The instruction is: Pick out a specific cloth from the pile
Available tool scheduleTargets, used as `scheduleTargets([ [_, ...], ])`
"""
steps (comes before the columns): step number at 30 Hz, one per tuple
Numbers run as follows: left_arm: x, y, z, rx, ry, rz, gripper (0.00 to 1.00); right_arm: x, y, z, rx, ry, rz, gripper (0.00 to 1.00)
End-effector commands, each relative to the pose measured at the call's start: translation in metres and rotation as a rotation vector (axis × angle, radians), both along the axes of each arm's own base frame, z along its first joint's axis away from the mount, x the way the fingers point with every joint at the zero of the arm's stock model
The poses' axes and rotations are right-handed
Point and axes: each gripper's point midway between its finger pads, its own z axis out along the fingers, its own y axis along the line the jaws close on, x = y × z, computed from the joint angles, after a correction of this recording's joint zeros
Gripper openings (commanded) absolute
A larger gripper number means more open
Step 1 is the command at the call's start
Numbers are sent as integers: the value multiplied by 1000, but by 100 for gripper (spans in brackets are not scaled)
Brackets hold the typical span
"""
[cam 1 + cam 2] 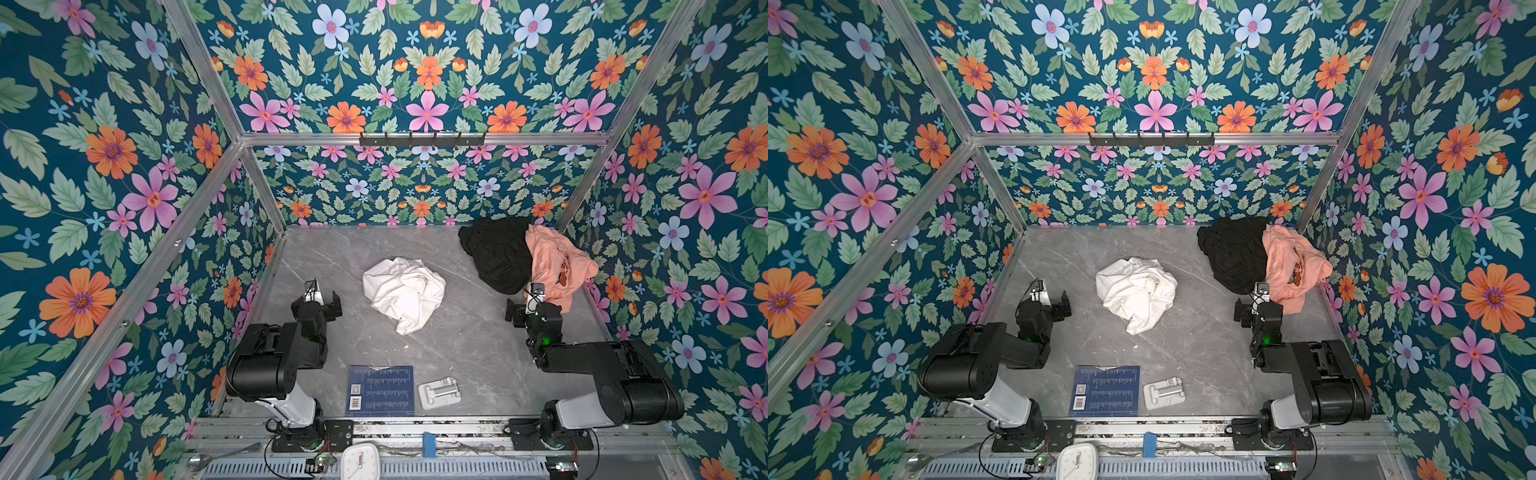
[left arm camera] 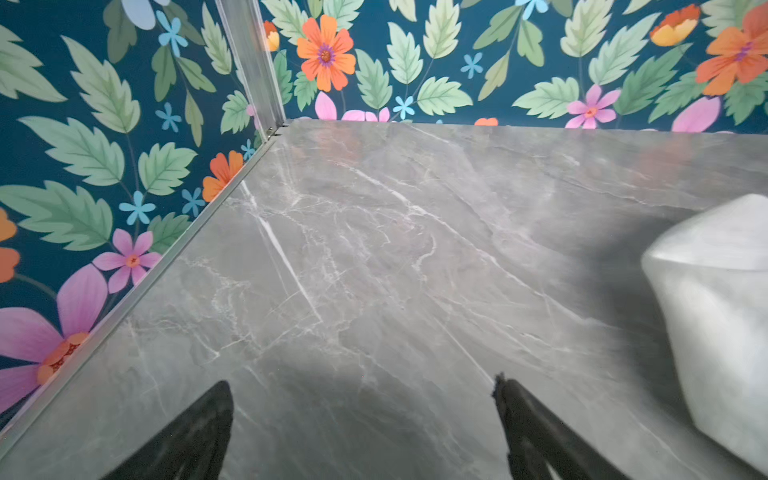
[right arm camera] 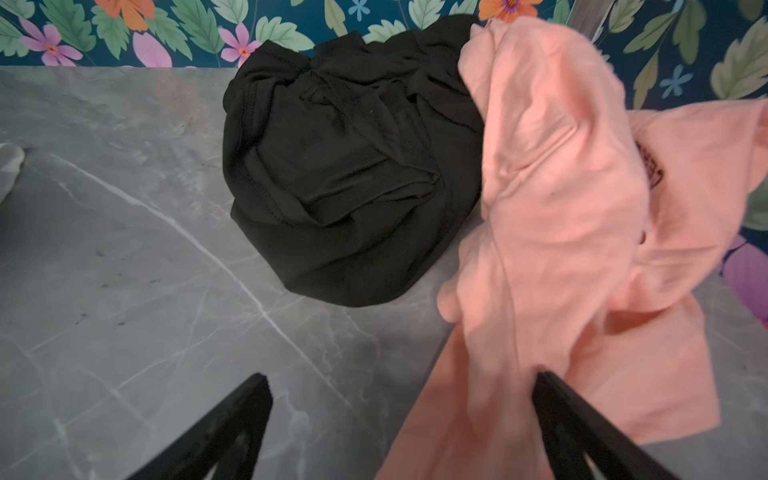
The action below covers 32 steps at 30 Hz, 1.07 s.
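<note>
Lying crumpled, the cloth (image 1: 403, 293) is plain white, softly wrinkled; left claw (image 2: 362, 382) and right claw (image 3: 400, 375) gape.

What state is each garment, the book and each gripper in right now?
white cloth: crumpled, alone mid-table, apart from the other garments, not held.
black garment: bunched in the far right corner, touching the shirt.
peach-orange shirt: crumpled by the right wall, overlapping the black garment's edge.
blue book: closed, lying flat.
left gripper: open, empty, over bare table.
right gripper: open, over the shirt's near edge, nothing gripped.
</note>
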Motion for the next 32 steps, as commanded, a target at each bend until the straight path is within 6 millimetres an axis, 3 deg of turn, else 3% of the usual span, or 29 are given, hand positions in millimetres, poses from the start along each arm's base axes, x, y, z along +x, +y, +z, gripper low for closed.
scheduleTargets([
  [1, 6, -2, 25, -7, -108, -18, 100, 10, 8, 19, 61, -76, 56, 99],
  [21, 12, -3, 21, -26, -84, -36, 100, 11, 9, 17, 68, -52, 61, 99],
  [32, 5, -10, 23, -2, -100, -66, 100, 11, 9, 17, 70, -48, 61, 99],
])
